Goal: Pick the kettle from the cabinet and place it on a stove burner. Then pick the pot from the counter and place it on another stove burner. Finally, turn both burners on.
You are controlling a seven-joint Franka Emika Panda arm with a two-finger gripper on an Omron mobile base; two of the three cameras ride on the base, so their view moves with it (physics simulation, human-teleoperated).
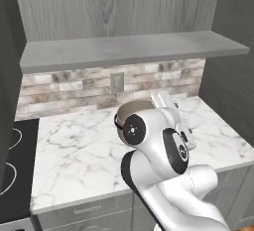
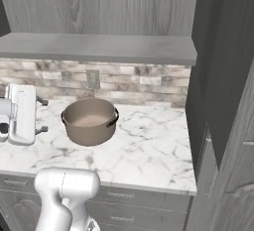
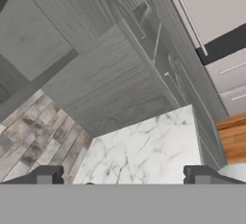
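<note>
Right, the pot (image 2: 90, 121) sits on the white marble worktop (image 2: 149, 150), roughly mid-slab and near the brick wall behind, under the flat grey shelf (image 2: 99, 48) of the cabinet (image 2: 99, 7). It stands upright, tan outside, pale inside, with a black handle on each side. From the left base camera the arm's elbow covers most of it, so just the pot's rim peeks over the white joint (image 1: 134, 107). The stovetop (image 1: 12, 170) lies at the worktop's left end, black glass with thin white burner rings (image 1: 11, 178) showing. The hand (image 3: 123, 175) points out over a corner of the worktop towards the grey cabinet doors, its two dark fingertips (image 3: 45, 175) standing far apart with nothing between them: wide and holding nothing. In the right base camera the hand's white body (image 2: 22, 113) hangs just left of the pot, apart from it. A wall socket (image 2: 93, 79) sits in the brick above the pot.
</note>
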